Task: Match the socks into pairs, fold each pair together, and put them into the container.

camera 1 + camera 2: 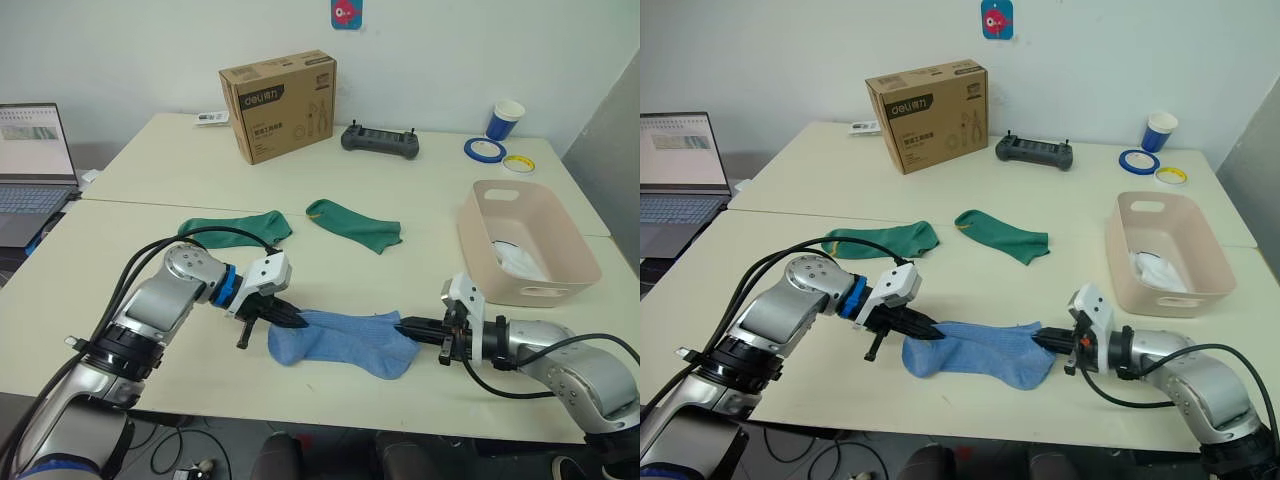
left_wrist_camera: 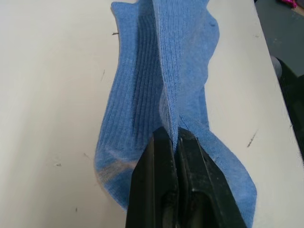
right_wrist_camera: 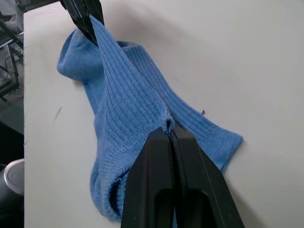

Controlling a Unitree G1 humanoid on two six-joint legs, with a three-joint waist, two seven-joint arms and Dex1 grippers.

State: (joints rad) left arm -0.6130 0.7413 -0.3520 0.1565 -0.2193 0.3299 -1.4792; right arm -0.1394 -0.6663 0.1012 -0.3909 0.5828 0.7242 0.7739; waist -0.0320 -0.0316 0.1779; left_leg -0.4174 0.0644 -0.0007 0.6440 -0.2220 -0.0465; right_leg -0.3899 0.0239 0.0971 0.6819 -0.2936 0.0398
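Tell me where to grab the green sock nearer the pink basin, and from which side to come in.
Grip the green sock at its cuff end, the end toward the pink basin, coming from above with the jaws across its width. It lies flat and slanted on the table, apart from the other green sock, so a top-down pinch probably suits.

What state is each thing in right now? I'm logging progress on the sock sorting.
Blue socks: stacked on the table, pinched at both ends.
Left gripper: shut on the blue socks.
Right gripper: shut on the blue socks.
Green socks and: flat, apart, unpaired.
Pink container: upright, white fabric inside.
Cardboard box: closed.
Laptop: open, screen lit.
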